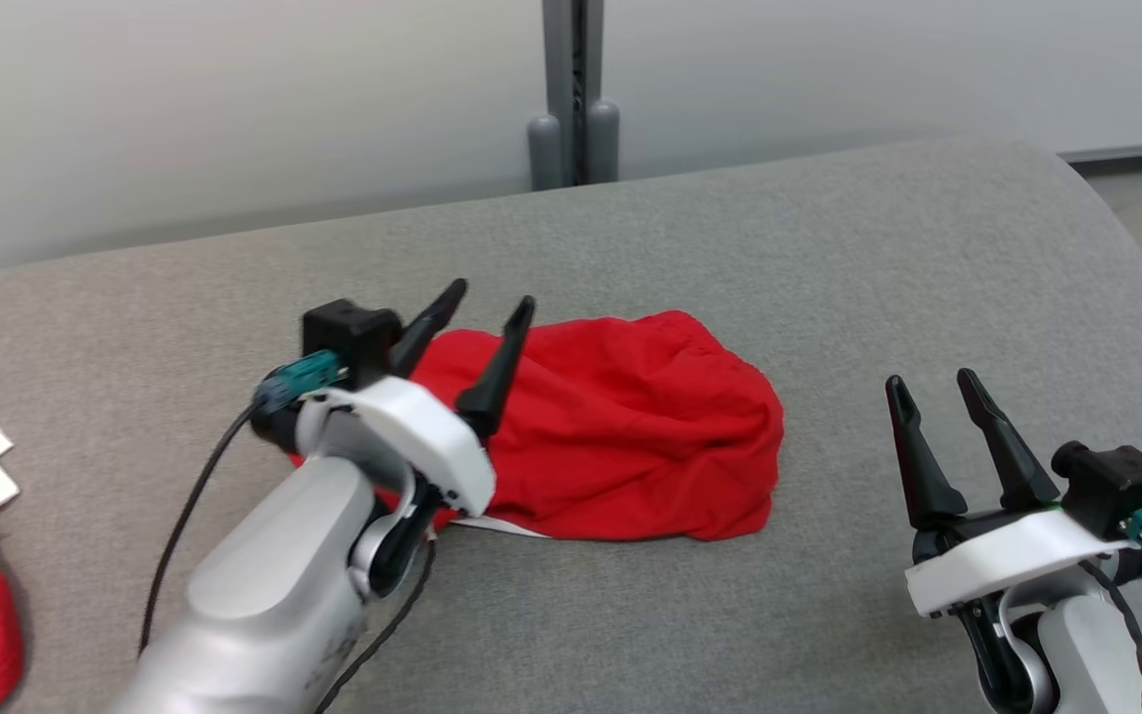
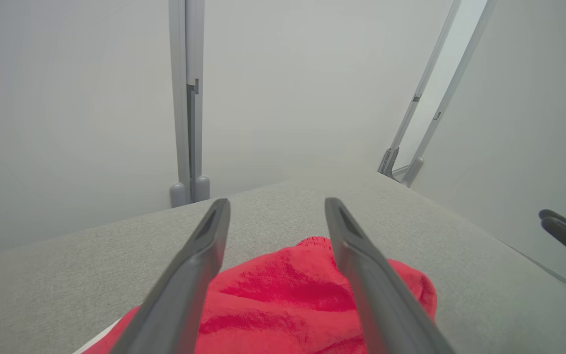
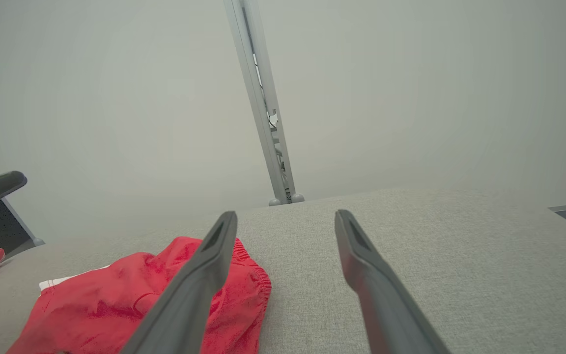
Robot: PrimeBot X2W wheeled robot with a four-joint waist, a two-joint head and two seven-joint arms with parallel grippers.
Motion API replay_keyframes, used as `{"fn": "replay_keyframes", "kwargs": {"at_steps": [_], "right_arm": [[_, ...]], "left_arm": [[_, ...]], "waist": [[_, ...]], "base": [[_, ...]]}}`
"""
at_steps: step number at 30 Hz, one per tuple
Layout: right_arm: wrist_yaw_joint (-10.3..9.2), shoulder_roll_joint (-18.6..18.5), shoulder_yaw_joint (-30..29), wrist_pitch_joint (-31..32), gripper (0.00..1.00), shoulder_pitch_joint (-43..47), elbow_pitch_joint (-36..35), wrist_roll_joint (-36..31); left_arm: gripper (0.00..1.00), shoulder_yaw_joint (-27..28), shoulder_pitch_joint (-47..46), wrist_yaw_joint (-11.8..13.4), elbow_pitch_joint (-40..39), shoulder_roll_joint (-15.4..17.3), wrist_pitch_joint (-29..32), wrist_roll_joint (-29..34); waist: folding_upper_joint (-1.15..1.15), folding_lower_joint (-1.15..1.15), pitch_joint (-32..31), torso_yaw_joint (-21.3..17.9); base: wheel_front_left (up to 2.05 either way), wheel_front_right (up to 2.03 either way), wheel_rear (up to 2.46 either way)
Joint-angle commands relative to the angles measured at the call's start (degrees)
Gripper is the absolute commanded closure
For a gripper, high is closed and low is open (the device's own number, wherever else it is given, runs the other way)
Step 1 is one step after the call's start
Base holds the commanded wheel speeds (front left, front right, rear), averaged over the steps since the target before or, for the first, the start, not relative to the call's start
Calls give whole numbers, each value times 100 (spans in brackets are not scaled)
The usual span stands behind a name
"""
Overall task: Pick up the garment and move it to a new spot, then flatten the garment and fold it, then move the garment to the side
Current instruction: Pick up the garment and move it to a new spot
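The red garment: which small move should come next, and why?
Probably lower the left gripper and pinch the edge of the red garment below it, to start flattening: the cloth lies bunched and wrinkled on the grey surface, and this gripper hovers open above it, holding nothing.

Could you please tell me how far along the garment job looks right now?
Seemingly done: the red garment lies free on the grey surface. In hand: nothing; the left gripper hovers open over its left end, and the right gripper is open, apart to its right. Left: it looks rumpled, so flattening, folding and moving aside seem outstanding.
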Motion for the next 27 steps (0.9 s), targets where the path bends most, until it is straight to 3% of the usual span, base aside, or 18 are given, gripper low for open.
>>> {"fn": "replay_keyframes", "kwargs": {"at_steps": [1,12,17,21,27], "right_arm": [[13,-71,0,-33,0,107,-3,12],[13,-82,-102,-33,0,222,-318,-188],[13,-103,-187,-33,0,298,-398,-234],[13,-98,-285,-33,0,397,-442,-270],[13,13,-537,-32,0,626,-572,-349]], "left_arm": [[0,92,150,108,-137,141,-92,43],[0,754,1292,934,-1702,1147,-333,181],[0,1169,1952,1289,-2344,1413,-353,209],[0,1561,2358,1473,-2695,1403,-356,291],[0,2384,3249,1626,-3184,1133,-360,635]], "waist": [[0,0,-102,130],[0,0,-102,428],[0,0,-151,484],[0,0,-219,524],[0,0,-335,577]], "base": [[0,0,0],[0,0,0],[0,0,0],[0,0,0],[0,0,0]]}}
